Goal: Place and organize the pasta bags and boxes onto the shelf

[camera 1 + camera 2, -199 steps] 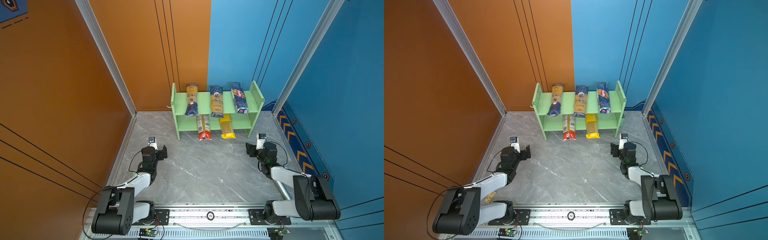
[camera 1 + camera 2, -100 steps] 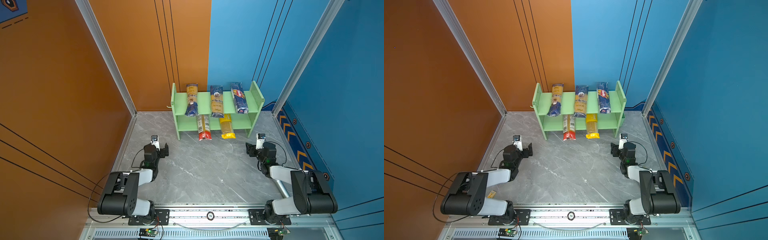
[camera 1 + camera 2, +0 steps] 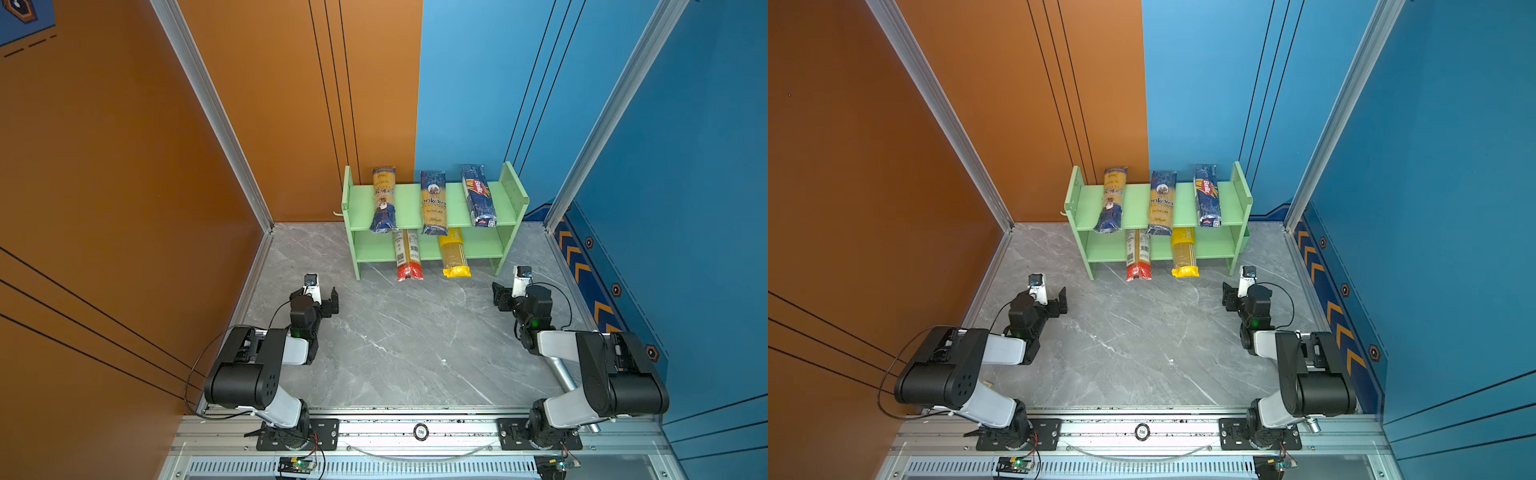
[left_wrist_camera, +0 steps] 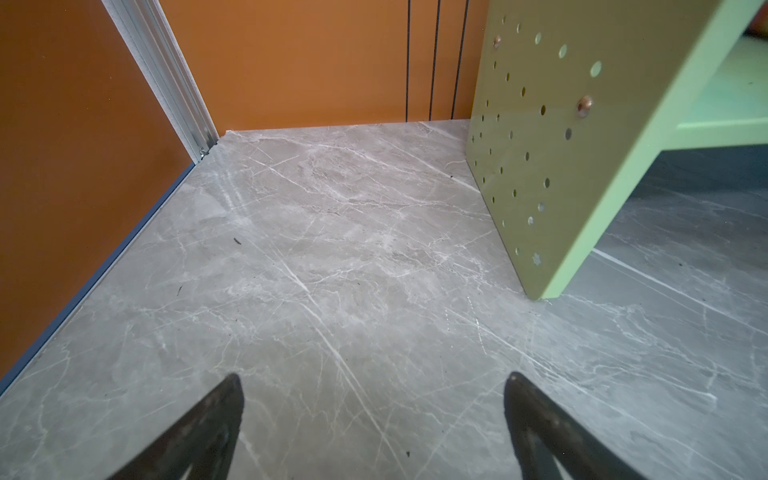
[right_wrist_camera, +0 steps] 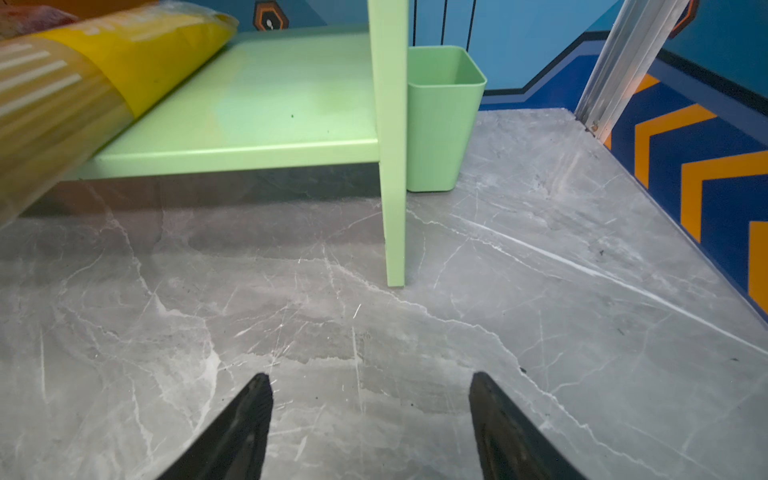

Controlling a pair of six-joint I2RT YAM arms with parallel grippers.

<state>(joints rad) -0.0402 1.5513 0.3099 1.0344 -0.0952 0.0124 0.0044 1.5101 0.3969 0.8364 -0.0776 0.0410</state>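
Observation:
The light green shelf (image 3: 361, 203) (image 3: 1133, 203) stands against the back wall in both top views. Its upper tier carries two navy-and-yellow portrait packets (image 3: 383, 199) (image 3: 433, 202) and a navy Barilla packet (image 3: 478, 195). On the lower tier lie a red-ended packet (image 3: 407, 255) and a yellow-ended packet (image 3: 454, 253) (image 5: 83, 75), their ends overhanging the front. My left gripper (image 3: 316, 296) (image 4: 374, 378) is open and empty, low over the floor off the shelf's left side panel (image 4: 540, 145). My right gripper (image 3: 513, 296) (image 5: 370, 376) is open and empty near the shelf's right leg.
A small green bin (image 5: 440, 116) (image 3: 1246, 237) hangs on the shelf's right side. A silver cylinder (image 3: 561, 370) lies beside the right arm's base. Orange wall on the left, blue wall on the right, metal rail (image 3: 419, 432) along the front.
Both arms' elbows have swung forward toward the shelf, the left one most. The grippers have hardly shifted and stay open. The packets have not moved.

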